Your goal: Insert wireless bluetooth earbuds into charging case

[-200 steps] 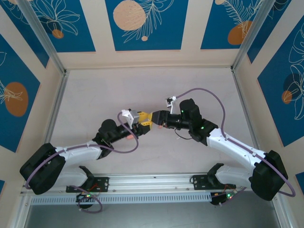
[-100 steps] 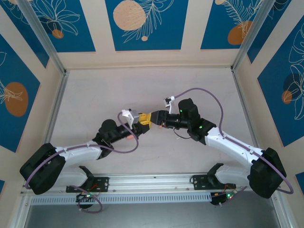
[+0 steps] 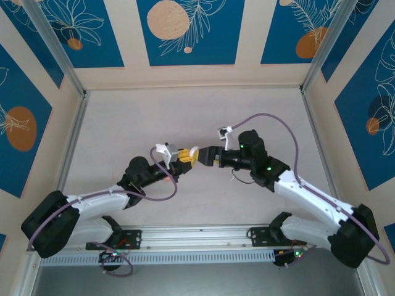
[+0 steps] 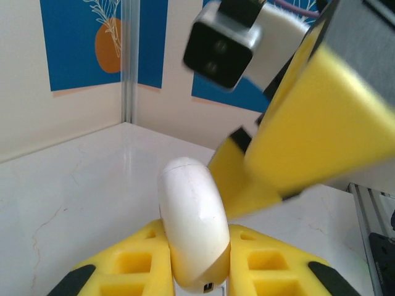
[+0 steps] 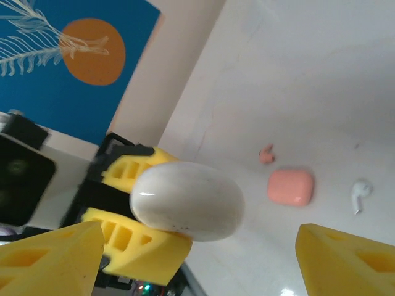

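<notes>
— jaws on the left gripper [image 4: 199,262] are clamped tight on a white case [image 4: 194,216], pinching its two flat faces low down; its rounded end sticks out ahead of the fingers, toward the other arm.
— and the right gripper [image 5: 200,233]?
— spread wide, holding nothing; in its own wrist view the white case lies just ahead of the fingertips, with its long axis running across from one finger toward the other; it sits closer to one finger than the other, and touches neither.
— so where are the pink pieces?
— down on the table [image 5: 321,74], well apart from both grippers; the pink charging case [image 5: 290,187] lies flat, its lid apparently shut, though it is too small there to be sure; one pink earbud [image 5: 266,154] sits just beside it on one side, and a white earbud [image 5: 360,194] lies near it on the other.
— which arm is nearer them?
— neither plainly; both grippers meet in mid-air over the middle of the table, about level with each other.
— what does the next move turn on, then?
— judged from this, on the right fingers lining up on either side of the white case's free end; they would need to centre on it before closing, since a lopsided squeeze could twist it out of the left grip.
</notes>
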{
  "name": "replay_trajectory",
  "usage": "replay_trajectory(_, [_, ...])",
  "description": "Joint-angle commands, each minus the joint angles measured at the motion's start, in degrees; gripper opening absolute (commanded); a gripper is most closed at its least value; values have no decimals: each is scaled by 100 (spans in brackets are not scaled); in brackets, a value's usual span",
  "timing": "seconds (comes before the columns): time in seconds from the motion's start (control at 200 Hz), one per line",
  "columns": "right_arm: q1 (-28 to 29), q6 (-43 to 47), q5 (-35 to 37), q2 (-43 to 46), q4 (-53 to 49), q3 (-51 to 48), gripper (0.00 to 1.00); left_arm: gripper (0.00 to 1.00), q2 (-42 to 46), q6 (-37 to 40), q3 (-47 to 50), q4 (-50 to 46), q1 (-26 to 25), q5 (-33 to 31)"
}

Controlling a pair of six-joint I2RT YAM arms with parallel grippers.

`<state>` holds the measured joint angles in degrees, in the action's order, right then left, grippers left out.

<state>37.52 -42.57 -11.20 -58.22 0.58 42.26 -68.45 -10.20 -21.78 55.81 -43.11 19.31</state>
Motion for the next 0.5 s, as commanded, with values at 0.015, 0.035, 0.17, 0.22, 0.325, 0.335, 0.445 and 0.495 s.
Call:
replay_trajectory(0.015, [-449,1497,-507,714,178,-375,75,14,204,-49,36,-32,97,414])
replay_trajectory(0.035, [-546,1668,-698,798,227,-422,75,14,217,-56,19,-47,109,480])
replay_trajectory(0.17, [-1305,2666,-2108,963,190,-463,72,14,279,-188,-43,31,228,973])
replay_trajectory(0.22, [-1436,3209,-2594,958,87,-415,71,14,287,-209,-116,8,281,1239])
replay_trajectory(0.325, [-1457,4363,-3093,982,-44,-379,67,13,288,-194,-349,-303,365,1816])
replay_trajectory(0.335, [-1458,4450,-3126,980,-55,-370,66,13,288,-205,-376,-337,365,1834])
replay_trajectory(0.445, [-1449,5194,-3424,789,-391,-178,66,13,248,-286,-525,-357,408,2115])
replay_trajectory(0.495, [-1449,5434,-3544,627,-687,20,65,13,227,-300,-591,-351,422,2240])
